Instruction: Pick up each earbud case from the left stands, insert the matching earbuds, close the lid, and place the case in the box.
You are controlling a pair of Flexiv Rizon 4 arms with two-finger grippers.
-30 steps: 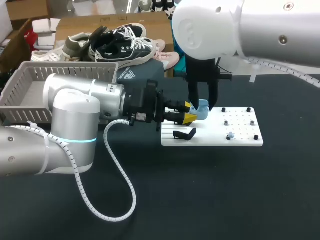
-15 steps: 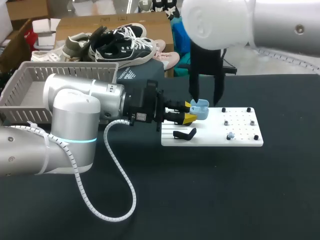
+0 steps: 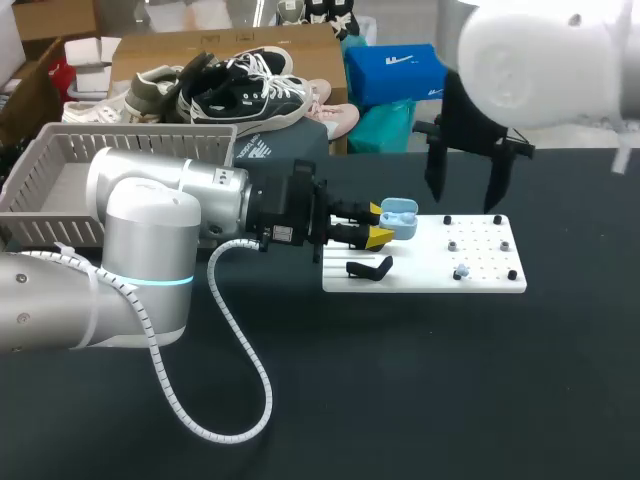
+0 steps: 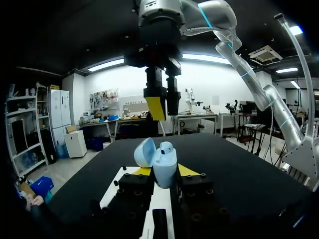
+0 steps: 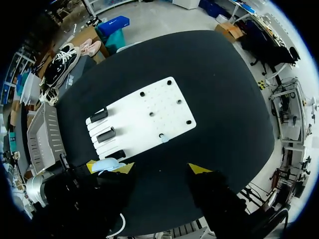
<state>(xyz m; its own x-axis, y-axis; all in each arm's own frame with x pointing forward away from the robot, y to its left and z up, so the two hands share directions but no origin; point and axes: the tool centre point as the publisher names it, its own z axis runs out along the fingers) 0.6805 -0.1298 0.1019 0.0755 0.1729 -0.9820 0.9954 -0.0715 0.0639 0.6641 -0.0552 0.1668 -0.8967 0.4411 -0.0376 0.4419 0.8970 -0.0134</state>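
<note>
Across the black table [image 3: 420,400], the left arm [image 3: 150,230] lies low and level, coming in from the left. The right arm [image 3: 540,60] hangs high over the far right. Grey basket [image 3: 60,160] at far left, well apart from the white board [image 3: 480,280] mid-table.

Left gripper [image 3: 378,228]: fingers pinch the pale blue earbud case [image 3: 398,215] from two sides, at the board's left end. Case upright, lid [image 4: 144,152] swung open.

Right gripper [image 3: 463,195]: pointing straight down, raised well above the board's far side, fingers spread wide with nothing between them, apart from the case.

Left wrist view: one earbud [image 4: 167,147] seated in the top of the case; cannot tell whether a second sits beside it.

Right wrist view only: three black stands [image 5: 105,134] in a row along the board's left end; the head view shows just one plainly. Small pale blue piece [image 5: 164,138] on the board's edge nearer the robot, too small to identify.
</note>
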